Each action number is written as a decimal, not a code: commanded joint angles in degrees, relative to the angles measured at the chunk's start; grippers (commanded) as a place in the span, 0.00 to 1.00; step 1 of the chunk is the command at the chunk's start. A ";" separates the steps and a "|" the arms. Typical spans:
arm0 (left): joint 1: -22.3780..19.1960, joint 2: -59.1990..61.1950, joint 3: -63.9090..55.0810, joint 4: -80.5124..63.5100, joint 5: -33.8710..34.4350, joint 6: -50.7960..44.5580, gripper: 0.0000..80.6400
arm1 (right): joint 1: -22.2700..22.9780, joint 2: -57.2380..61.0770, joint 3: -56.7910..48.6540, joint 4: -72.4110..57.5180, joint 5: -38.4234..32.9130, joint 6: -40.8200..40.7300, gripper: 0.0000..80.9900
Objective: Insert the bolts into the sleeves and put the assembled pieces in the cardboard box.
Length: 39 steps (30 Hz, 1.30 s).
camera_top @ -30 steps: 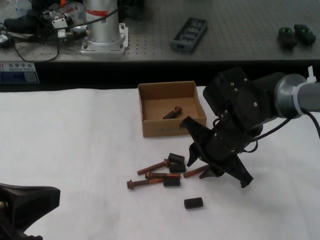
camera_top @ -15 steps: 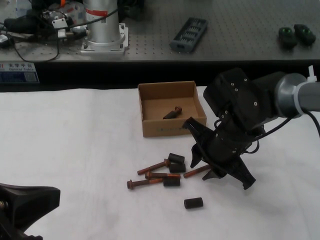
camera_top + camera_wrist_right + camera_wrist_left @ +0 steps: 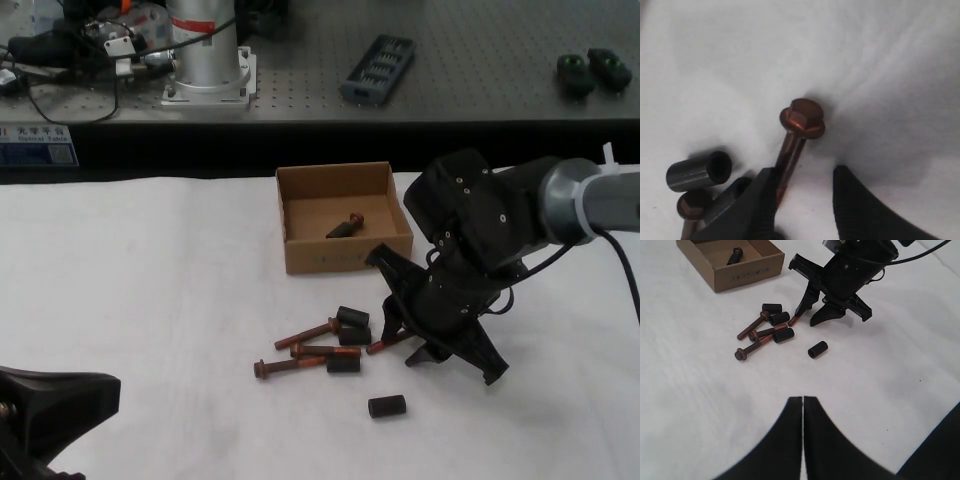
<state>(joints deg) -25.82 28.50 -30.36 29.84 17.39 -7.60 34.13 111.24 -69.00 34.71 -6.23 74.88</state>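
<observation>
Evidently stiff and dense for its bulk: a coppery bolt, hex head over a flange, smooth round shank, lying on the white cloth over the table, right of centre in the high frame, between the spread fingers of the right claw. Released, that claw, nothing gripped yet, with one finger touching or just beside the shank and the other well clear on the opposite side. Unlikely to bend or crush under a firm pinch, but apt to roll or skid off a round surface, so best pinched squarely across the shank, close behind the head, leaving the far end free for a sleeve. Helpful too, the soft cloth: probably enough give for fingertips to press down beside the shank. Just left of it, three more bolts crowded among dark sleeves, hard, hollow, light by the look and just as ready to roll; no telling from here if any pair is already mated. Lone sleeve well apart, lower centre of the frame. Cardboard box above the cluster, mid-frame, with one dark piece inside. Left claw clenched on nothing, fingers pressed together over bare cloth, well apart from the parts.
</observation>
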 commanded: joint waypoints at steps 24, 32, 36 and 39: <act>-0.19 -0.50 0.02 -0.36 0.10 2.53 0.01 | -1.74 2.94 -0.57 -2.46 -0.83 4.53 0.35; -0.19 -0.50 0.02 -0.36 0.10 2.53 0.01 | -1.74 2.94 -0.57 -2.46 -2.24 4.84 0.03; -0.19 -0.50 0.02 -0.36 0.10 2.53 0.01 | -1.74 2.94 -0.57 -3.79 -3.48 4.84 0.02; -0.19 -0.50 0.02 -0.36 0.10 2.53 0.01 | -1.74 2.54 -0.57 -5.83 -3.92 4.52 0.02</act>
<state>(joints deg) -25.82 28.50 -30.36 29.84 17.39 -6.01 32.55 112.78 -69.45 31.50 -9.00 79.87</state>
